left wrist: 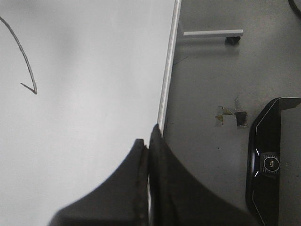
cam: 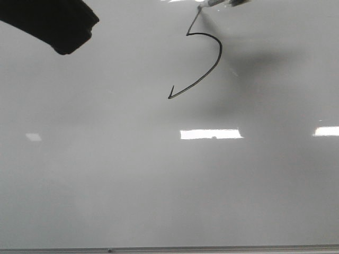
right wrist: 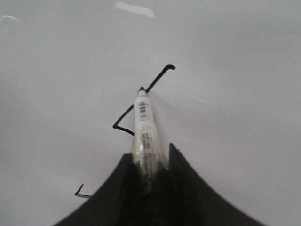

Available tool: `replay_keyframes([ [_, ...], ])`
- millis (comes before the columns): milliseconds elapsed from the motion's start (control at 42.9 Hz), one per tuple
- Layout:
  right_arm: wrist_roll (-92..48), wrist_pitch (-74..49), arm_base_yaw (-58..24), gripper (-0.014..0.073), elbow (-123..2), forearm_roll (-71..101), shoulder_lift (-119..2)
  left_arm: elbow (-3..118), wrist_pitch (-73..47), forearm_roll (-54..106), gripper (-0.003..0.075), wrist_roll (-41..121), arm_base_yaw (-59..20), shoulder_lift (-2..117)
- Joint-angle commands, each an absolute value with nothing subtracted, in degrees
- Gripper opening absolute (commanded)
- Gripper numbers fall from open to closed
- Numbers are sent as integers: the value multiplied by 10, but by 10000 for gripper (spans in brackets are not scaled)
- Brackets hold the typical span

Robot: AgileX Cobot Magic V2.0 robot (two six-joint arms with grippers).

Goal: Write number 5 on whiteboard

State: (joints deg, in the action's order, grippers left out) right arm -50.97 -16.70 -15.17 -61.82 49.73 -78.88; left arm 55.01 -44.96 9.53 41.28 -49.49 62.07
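Right end effector (right wrist: 149, 162) is clamped on the marker (right wrist: 143, 127), which we grip at the rear of the barrel, nib forward. Marker handles light, rigid and slick (clear plastic body), so a firm mid-to-rear hold suits it. Nib sits on the stem of the number 5 (cam: 204, 61), near the top; the curved tail and hook lie back toward us on the whiteboard (cam: 159, 190). Left end effector (left wrist: 148, 146) is closed, empty, at the board's frame edge.
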Motion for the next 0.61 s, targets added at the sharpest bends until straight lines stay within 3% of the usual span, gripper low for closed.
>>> replay_keyframes([
  [0, -510, -143, -137, -58, -638, 507, -773, 570, -421, 106, -20, 408, -498, 608],
  [280, -510, -184, -47, -58, -625, 507, -761, 570, -421, 106, -20, 408, -498, 608],
  [466, -522, -235, -56, -58, -626, 502, -715, 570, -421, 106, -20, 408, -498, 608],
  [583, -588, -343, -77, -58, -626, 459, -668, 570, -421, 111, -20, 408, -498, 608],
])
